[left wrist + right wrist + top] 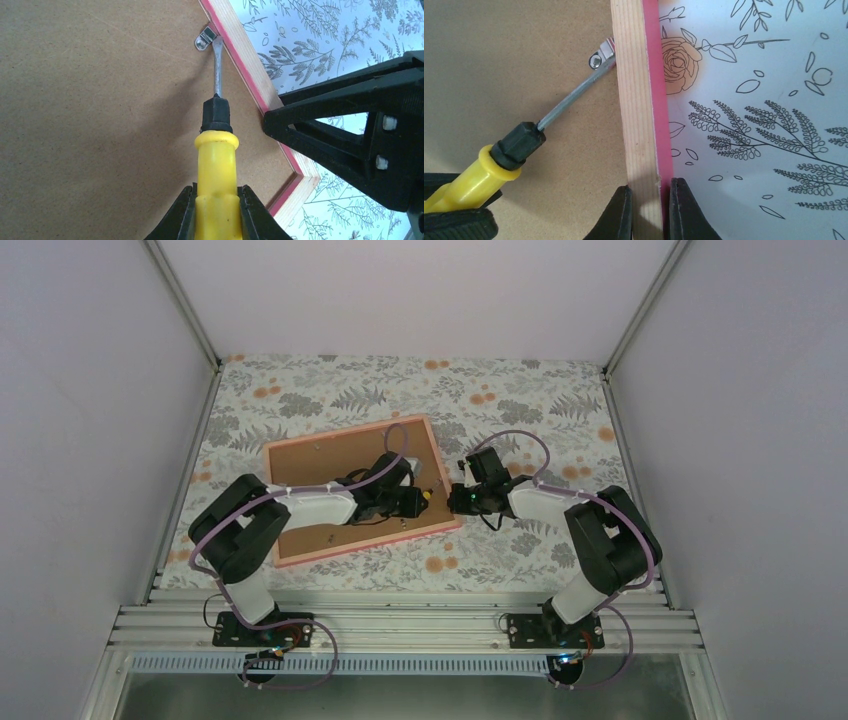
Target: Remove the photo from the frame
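The pink frame (300,462) lies face down, its brown backing board (90,110) up. The photo is hidden beneath that board. My left gripper (217,192) is shut on a yellow-handled screwdriver (216,165), whose flat blade rests against a small metal clip (205,39) by the frame's right rail (250,65). My right gripper (650,192) is shut on that same rail (634,100), one finger on the wooden inner side and one on the pink outer edge. The clip (601,55) and the screwdriver (499,160) sit just left of it.
A floral tablecloth (500,400) covers the table around the frame. White walls with metal corner posts (185,300) enclose three sides. The arm bases stand on an aluminium rail (400,625) at the near edge. The two arms meet closely at the frame's right edge.
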